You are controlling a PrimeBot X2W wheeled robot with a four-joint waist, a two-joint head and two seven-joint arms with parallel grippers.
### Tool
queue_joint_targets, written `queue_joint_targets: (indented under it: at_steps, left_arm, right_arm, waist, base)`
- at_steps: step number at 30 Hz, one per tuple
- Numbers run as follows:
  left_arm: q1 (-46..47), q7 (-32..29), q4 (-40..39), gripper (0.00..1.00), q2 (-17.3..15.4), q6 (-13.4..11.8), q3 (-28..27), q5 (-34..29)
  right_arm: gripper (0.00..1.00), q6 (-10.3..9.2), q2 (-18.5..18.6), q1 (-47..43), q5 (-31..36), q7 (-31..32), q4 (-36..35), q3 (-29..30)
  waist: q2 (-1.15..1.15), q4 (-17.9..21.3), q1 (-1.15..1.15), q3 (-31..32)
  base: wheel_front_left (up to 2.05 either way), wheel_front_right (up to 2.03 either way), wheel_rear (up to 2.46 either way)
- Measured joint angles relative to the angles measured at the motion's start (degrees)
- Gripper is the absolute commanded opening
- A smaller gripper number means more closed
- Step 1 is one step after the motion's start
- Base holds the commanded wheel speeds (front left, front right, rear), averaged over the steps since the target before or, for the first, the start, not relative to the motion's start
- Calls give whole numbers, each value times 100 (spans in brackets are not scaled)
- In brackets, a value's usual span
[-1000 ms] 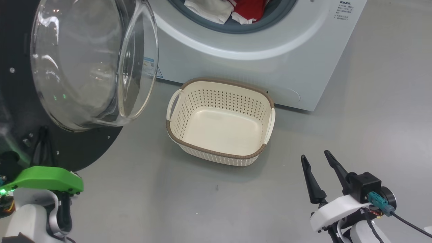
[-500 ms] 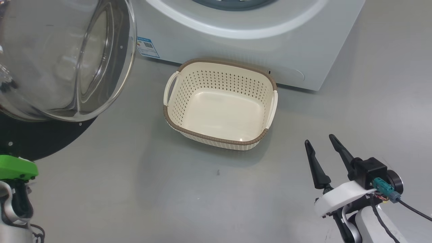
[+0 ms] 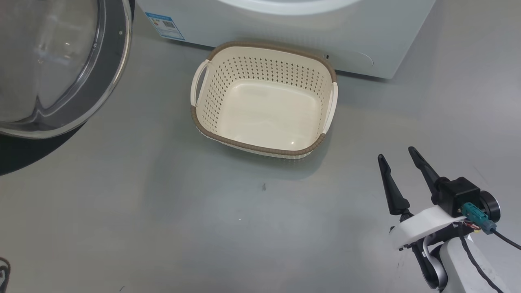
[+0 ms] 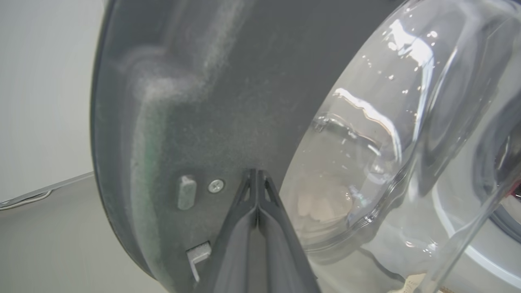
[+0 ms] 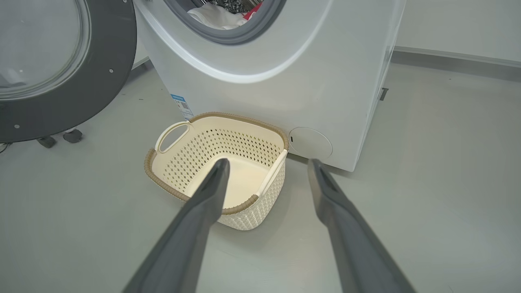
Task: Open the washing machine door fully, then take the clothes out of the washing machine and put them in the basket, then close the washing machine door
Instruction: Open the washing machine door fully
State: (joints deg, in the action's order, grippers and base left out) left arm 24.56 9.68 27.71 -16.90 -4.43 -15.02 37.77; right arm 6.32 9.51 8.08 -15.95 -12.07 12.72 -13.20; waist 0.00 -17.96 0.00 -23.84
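The washing machine door (image 3: pixel 118 61) stands swung open at the upper left, its clear glass bowl (image 4: pixel 386 142) bulging from the dark inner face. My left gripper (image 4: pixel 257 174) is shut with nothing between its fingers, its tips right at that dark face beside a screw; I cannot tell if they touch. The cream basket (image 3: pixel 260 148) sits empty on the floor before the washing machine (image 3: pixel 285 28). My right gripper (image 3: pixel 397 156) hangs open to the lower right of the basket (image 5: pixel 163 185). White and red clothes (image 5: pixel 215 16) lie in the drum of the washing machine (image 5: pixel 325 81).
Grey floor spreads all around the basket. A blue sticker (image 3: pixel 165 20) marks the machine's lower left corner and a round service flap (image 5: pixel 310 142) its lower right. Two small dark wheels (image 5: pixel 57 138) rest on the floor below the door (image 5: pixel 61 101).
The head view has tilted down: basket and machine slid up the picture, and the drum with the clothes left it. The left arm's green cover dropped out at lower left. Both grippers kept their states.
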Motion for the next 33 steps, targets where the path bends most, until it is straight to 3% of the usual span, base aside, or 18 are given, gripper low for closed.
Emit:
queue_joint_targets:
  at_steps: [17, 33]
  left_arm:
    - [403, 160, 739, 0, -70, 130, -25, 4]
    - [445, 301, 1170, 0, -42, 432, 477, -375]
  right_arm:
    - [100, -53, 131, 86, 53, 16, -76, 103]
    - [100, -47, -79, 86, 27, -53, 179, 1]
  waist:
    - [0, -38, 0, -252]
    - [0, -15, 0, 265]
  base:
    - [0, 0, 0]
    - [0, 0, 0]
